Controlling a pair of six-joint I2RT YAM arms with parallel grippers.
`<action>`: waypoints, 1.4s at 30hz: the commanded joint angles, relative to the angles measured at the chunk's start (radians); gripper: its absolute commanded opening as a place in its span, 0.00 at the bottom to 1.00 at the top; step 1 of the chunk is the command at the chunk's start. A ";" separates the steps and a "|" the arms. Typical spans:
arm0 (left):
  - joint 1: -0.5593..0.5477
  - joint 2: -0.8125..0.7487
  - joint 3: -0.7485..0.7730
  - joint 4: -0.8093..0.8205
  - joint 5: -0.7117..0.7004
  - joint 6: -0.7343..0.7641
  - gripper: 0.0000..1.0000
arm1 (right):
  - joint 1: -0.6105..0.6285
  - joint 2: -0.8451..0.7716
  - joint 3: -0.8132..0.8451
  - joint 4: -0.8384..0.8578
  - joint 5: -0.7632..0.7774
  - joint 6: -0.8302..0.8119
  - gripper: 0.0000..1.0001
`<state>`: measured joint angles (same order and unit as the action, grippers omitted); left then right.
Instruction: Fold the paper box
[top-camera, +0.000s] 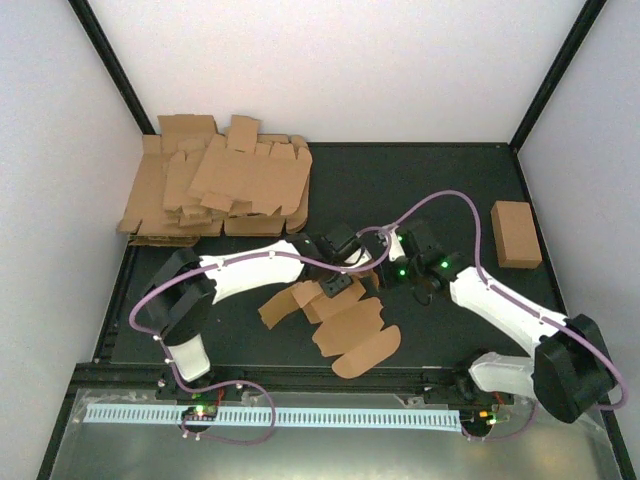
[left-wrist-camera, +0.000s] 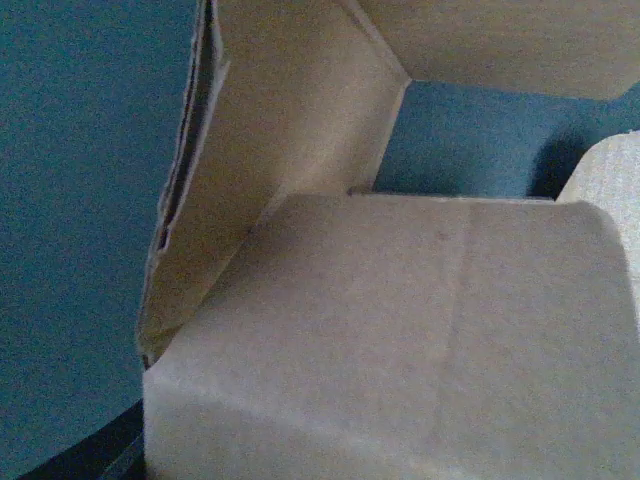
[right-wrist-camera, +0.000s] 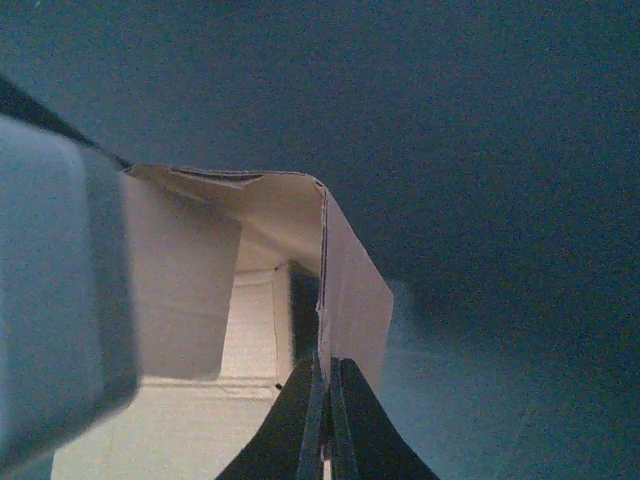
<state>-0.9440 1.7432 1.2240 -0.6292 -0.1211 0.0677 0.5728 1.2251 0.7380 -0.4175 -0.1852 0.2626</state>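
The paper box (top-camera: 350, 335) is a brown die-cut blank with rounded flaps, partly folded up at the middle front of the black table (top-camera: 450, 190). My left gripper (top-camera: 338, 287) sits at the blank's upper edge. In the left wrist view cardboard panels (left-wrist-camera: 400, 330) fill the picture and hide the fingers. My right gripper (top-camera: 385, 268) meets the blank from the right. In the right wrist view it (right-wrist-camera: 326, 375) is shut on the edge of an upright rounded flap (right-wrist-camera: 355, 300), with the box's open inside to its left.
A thick heap of flat brown blanks (top-camera: 220, 185) lies at the back left. A smooth brown cardboard brick (top-camera: 515, 233) stands at the right. White walls close the back and sides. Cables loop over the arms.
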 joint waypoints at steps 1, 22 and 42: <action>-0.004 0.019 0.000 -0.032 0.028 -0.014 0.56 | 0.016 -0.045 -0.032 -0.004 -0.074 0.043 0.02; 0.070 -0.098 0.028 -0.155 0.412 0.018 0.96 | 0.036 -0.117 -0.158 0.234 0.151 0.007 0.02; 0.220 -0.121 0.054 -0.161 0.763 0.038 0.95 | 0.036 -0.131 -0.164 0.255 0.143 -0.022 0.02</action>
<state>-0.7551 1.6493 1.2285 -0.7803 0.5320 0.1028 0.6048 1.1072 0.5823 -0.2020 -0.0601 0.2520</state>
